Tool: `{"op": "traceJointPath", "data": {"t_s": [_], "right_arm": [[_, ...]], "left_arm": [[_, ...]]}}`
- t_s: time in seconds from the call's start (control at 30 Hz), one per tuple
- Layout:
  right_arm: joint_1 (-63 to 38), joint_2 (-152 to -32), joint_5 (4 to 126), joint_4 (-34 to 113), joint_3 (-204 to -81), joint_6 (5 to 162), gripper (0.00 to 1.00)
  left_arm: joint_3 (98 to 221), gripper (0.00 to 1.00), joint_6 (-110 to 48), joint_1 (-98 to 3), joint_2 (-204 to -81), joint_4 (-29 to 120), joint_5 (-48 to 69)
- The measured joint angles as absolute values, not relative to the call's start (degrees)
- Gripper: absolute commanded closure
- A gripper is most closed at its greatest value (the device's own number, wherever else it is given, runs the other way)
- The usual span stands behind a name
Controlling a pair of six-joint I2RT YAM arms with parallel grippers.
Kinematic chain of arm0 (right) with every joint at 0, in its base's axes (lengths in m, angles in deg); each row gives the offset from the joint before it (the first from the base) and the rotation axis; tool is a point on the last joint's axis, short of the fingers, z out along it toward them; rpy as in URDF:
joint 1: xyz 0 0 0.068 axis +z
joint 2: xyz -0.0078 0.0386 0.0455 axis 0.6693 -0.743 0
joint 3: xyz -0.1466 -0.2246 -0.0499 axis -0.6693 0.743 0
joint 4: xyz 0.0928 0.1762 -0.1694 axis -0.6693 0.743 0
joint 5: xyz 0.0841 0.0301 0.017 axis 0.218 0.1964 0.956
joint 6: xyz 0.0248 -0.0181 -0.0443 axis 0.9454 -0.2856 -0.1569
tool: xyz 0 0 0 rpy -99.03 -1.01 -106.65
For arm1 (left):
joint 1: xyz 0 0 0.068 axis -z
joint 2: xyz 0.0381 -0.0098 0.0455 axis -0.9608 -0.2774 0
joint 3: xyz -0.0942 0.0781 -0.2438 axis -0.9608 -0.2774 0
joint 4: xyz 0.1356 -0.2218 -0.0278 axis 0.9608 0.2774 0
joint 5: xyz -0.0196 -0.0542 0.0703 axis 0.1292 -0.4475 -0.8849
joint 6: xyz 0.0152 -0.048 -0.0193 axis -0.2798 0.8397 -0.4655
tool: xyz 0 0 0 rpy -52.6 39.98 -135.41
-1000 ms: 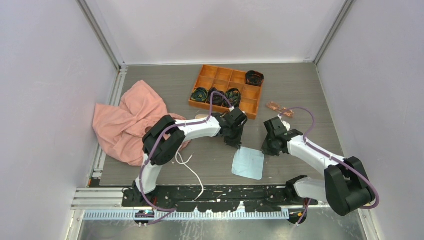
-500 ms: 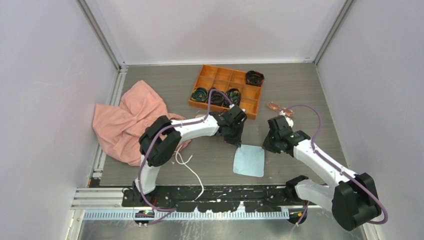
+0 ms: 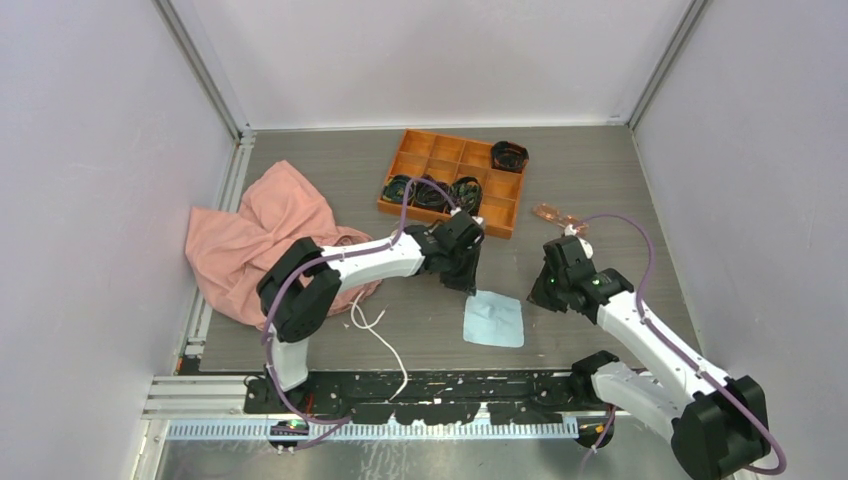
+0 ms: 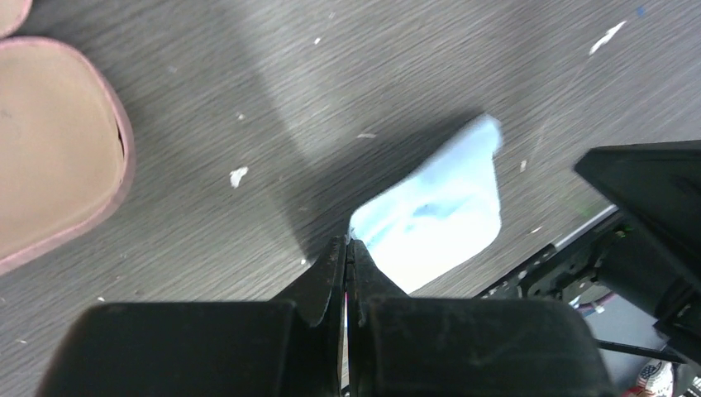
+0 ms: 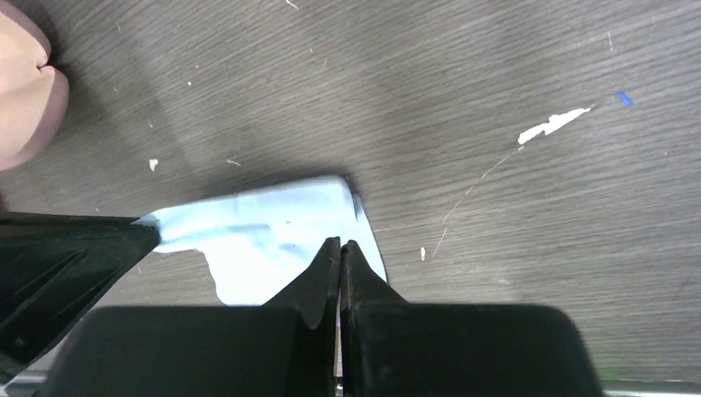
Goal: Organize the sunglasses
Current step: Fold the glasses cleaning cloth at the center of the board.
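The sunglasses (image 3: 558, 215), with pinkish-orange lenses, lie on the table at the right, beyond my right arm and untouched. A light blue cloth (image 3: 495, 320) lies between my two grippers. My left gripper (image 3: 461, 282) is shut on the cloth's far left corner (image 4: 430, 207). My right gripper (image 3: 545, 296) is shut and empty near the cloth's far right edge (image 5: 273, 227). The held edge is raised and casts a shadow on the table. The pink case (image 4: 50, 157) shows at the left of the left wrist view; in the top view my left arm mostly hides it.
An orange compartment tray (image 3: 500, 212) holding several dark coiled items stands behind the left gripper. A crumpled pink fabric (image 3: 255, 245) lies at the left. A white cord (image 3: 385, 340) lies near the front edge. White flecks dot the wood-grain table.
Both grippers have risen, the left one with the cloth's far edge in it. The cloth looks smaller and has shifted slightly left. The right arm has lifted.
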State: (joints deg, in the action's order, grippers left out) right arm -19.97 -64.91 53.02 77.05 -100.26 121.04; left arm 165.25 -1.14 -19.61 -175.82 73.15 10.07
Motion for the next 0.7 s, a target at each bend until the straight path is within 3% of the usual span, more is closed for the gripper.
{"op": "traceJointPath", "data": {"t_s": [0.33,0.5,0.7], "right_arm": [[-18.53,-60.35,55.95,80.77,-99.08,121.45,0.99],[-17.96,-61.96,56.13,80.72,-98.38,122.35,0.71],[-17.96,-72.96,54.93,77.9,-100.99,121.58,0.62]], "left_arm": [[159.61,0.99,-0.81,-17.03,-174.49,72.93,10.07],[159.37,1.0,-0.62,-15.74,-174.27,72.69,10.11],[159.57,0.99,-0.62,-15.81,-174.27,72.71,9.7]]}}
